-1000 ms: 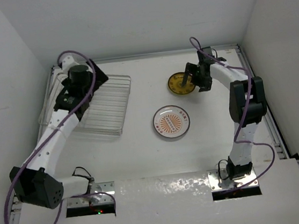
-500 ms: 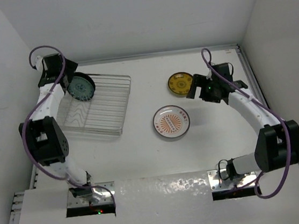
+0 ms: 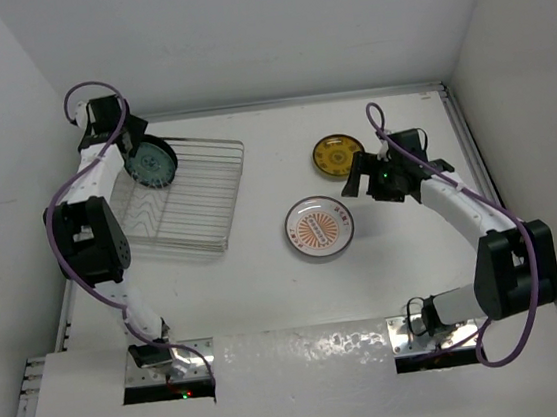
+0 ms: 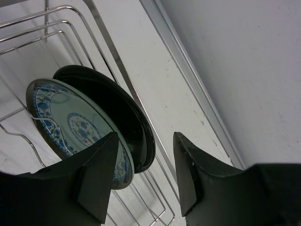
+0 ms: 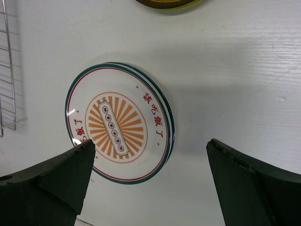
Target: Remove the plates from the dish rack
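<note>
Left wrist view: the left hand [image 4: 141, 176], part open, is by a blue-patterned round plate [image 4: 70, 122] and a black round plate [image 4: 123, 110] standing mid-frame in the silver wire dish rack [image 4: 107, 41]. The right hand [image 5: 150, 146], open wide, is over a white orange-centred plate [image 5: 117, 136] whose red writing is in Chinese.

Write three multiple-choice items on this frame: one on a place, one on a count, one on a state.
1. Where is the orange-centred plate?
A) standing in the dish rack
B) held in the air
C) flat on the table

2. How many plates stand in the dish rack?
A) two
B) none
C) four

3. How is the right hand?
A) shut on a plate
B) open, holding nothing
C) out of view

Answers:
1 C, it lies flat on the table to the right of the rack.
2 A, a blue-patterned plate and a black plate stand at the rack's far end.
3 B, its fingers are spread wide, gripping nothing.
</note>
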### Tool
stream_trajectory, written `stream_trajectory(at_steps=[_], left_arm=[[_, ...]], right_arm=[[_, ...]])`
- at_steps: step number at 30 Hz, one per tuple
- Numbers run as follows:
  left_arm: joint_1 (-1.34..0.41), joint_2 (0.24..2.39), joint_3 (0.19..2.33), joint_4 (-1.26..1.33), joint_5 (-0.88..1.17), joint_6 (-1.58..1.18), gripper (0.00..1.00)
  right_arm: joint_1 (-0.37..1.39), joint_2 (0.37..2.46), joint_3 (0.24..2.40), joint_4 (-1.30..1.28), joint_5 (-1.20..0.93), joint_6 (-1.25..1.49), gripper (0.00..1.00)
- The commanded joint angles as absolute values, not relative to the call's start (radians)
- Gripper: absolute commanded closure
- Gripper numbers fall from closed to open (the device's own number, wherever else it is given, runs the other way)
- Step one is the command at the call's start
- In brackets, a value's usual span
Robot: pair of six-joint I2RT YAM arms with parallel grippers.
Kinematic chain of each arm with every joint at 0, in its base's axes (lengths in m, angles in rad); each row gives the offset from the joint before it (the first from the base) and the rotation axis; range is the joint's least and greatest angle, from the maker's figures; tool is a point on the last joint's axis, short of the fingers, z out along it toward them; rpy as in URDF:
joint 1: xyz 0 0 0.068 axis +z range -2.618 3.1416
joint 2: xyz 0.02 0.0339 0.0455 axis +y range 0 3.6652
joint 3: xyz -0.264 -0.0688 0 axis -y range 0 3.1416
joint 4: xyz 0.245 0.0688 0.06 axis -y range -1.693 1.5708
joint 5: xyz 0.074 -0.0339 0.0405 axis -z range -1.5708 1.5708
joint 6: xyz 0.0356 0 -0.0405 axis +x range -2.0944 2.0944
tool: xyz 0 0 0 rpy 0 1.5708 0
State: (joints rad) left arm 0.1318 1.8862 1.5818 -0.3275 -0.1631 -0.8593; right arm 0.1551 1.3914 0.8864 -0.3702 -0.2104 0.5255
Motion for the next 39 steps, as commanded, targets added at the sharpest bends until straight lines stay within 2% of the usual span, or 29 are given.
stream_trajectory(at_steps=[1,3,7,24,28,29,32,35,39], left_arm=[[0.132,1.873,1.574,-0.284,-0.166,-0.874,0.53],[0.132,1.879,1.572,-0.284,-0.166,-0.877,0.54],[0.132,1.894,1.566,-0.296,-0.167,-0.888,0.67],[0.13,1.867,1.466,-0.225,-0.153,-0.899,0.67],[0.13,1.881,1.468,-0.232,-0.146,-0.902,0.81],[0.13,1.879,1.465,-0.232,-0.146,-0.903,0.87],[0.13,1.835,1.437,-0.227,-0.158,-0.904,0.95],[0.132,1.772,1.411,-0.224,-0.169,-0.904,1.0],[0.13,1.677,1.361,-0.193,-0.163,-0.917,1.0]], right_arm=[[0.164,1.394,0.885,-0.314,-0.229,0.514,0.01],[0.166,1.396,0.888,-0.313,-0.233,0.515,0.01],[0.164,1.394,0.89,-0.307,-0.236,0.52,0.01],[0.176,1.414,0.891,-0.288,-0.238,0.534,0.01],[0.176,1.414,0.89,-0.287,-0.238,0.534,0.01],[0.178,1.413,0.89,-0.287,-0.236,0.534,0.01],[0.176,1.414,0.89,-0.288,-0.236,0.534,0.01],[0.176,1.411,0.888,-0.287,-0.238,0.537,0.01],[0.178,1.408,0.89,-0.285,-0.239,0.541,0.01]])
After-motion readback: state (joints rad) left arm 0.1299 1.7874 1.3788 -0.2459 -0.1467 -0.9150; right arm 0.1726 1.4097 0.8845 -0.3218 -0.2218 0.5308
